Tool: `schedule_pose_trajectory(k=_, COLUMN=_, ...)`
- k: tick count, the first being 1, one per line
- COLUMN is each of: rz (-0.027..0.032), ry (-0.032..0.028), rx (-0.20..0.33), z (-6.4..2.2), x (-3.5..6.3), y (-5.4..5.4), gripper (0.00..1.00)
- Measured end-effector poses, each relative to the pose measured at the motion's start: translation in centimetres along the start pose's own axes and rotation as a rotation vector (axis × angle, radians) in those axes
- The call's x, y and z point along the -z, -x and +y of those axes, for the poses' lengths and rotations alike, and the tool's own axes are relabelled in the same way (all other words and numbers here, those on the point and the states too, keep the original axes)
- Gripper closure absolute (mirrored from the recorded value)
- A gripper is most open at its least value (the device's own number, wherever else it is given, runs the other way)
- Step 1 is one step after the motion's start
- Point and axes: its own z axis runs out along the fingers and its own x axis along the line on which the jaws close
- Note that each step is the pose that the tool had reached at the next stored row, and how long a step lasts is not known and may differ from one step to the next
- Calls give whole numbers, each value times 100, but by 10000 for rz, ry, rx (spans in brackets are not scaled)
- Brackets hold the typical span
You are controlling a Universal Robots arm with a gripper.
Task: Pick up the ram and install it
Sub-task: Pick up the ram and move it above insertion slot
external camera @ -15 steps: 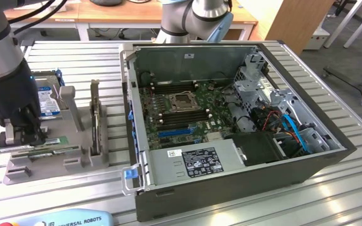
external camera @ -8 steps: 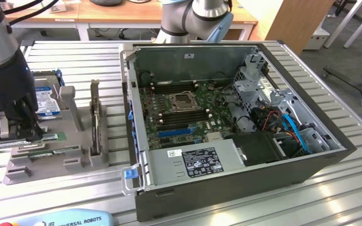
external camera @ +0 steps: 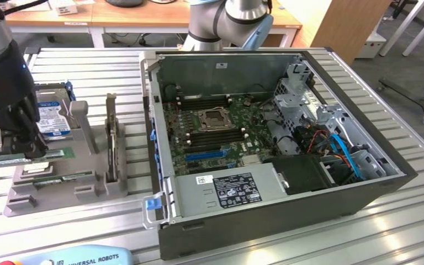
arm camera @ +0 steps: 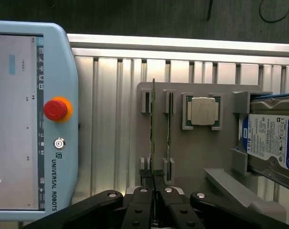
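Observation:
The ram (external camera: pixel 46 155) is a thin green stick lying level just over the grey holder (external camera: pixel 64 193) at the exterior view's left. My gripper (external camera: pixel 13 157) is shut on it from above, a dark finger on each side. In the wrist view the ram (arm camera: pixel 153 129) shows edge-on, running away from my gripper (arm camera: pixel 154 183), whose fingertips pinch it near its middle. A second green stick (arm camera: pixel 169 129) stands in the neighbouring slot of the holder (arm camera: pixel 192 157). The open computer case (external camera: pixel 271 138) lies at the exterior view's right, its motherboard (external camera: pixel 212 130) facing up.
The holder also carries a square silver processor (arm camera: pixel 203 111), a hard drive (arm camera: pixel 271 143) and an upright dark expansion card (external camera: pixel 112 138). A teach pendant (arm camera: pixel 25 119) with a red stop button lies on the slatted aluminium table (arm camera: pixel 106 119) beside the holder.

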Motion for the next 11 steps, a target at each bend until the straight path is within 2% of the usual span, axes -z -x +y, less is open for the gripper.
schedule_pose_trajectory(k=11, rz=0, ry=0, rx=0, z=8, x=273, y=4, gripper=89)
